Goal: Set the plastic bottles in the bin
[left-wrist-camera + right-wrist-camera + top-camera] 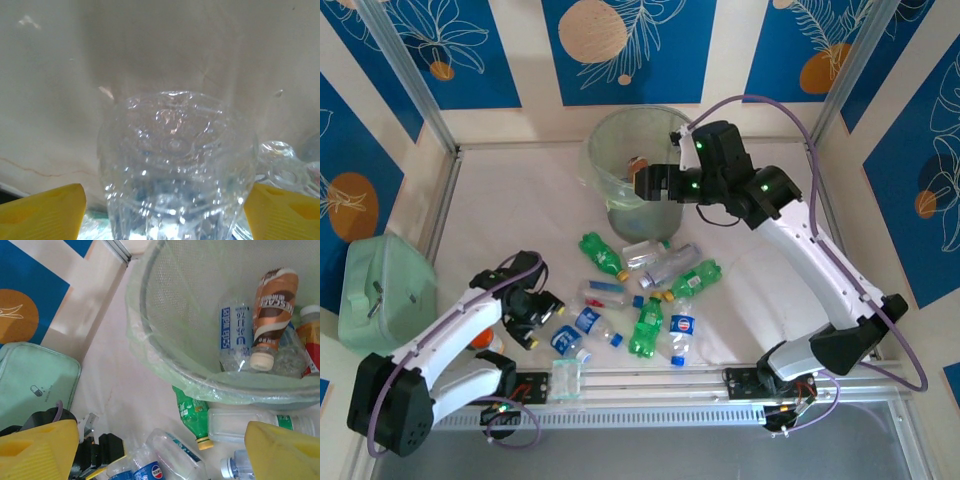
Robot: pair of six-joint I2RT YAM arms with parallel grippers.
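Starting with the counter (520,200): the bin (605,150) stands at its far middle with several bottles inside, and loose bottles (650,290) lie just on its near side. The right gripper (642,183) hangs over the bin's rim, wide and empty. The left gripper (533,312) sits low at the pile's left end, wide astride a clear bottle (175,145) whose long axis runs along the fingers. It does not grip yet. From there the bin lies far and right.

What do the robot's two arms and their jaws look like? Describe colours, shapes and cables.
The left arm and right arm have white links between black joint housings. A thin purple cable loops along each. Small green lights glow on the right arm's joints. The jaws are yellow blocks.
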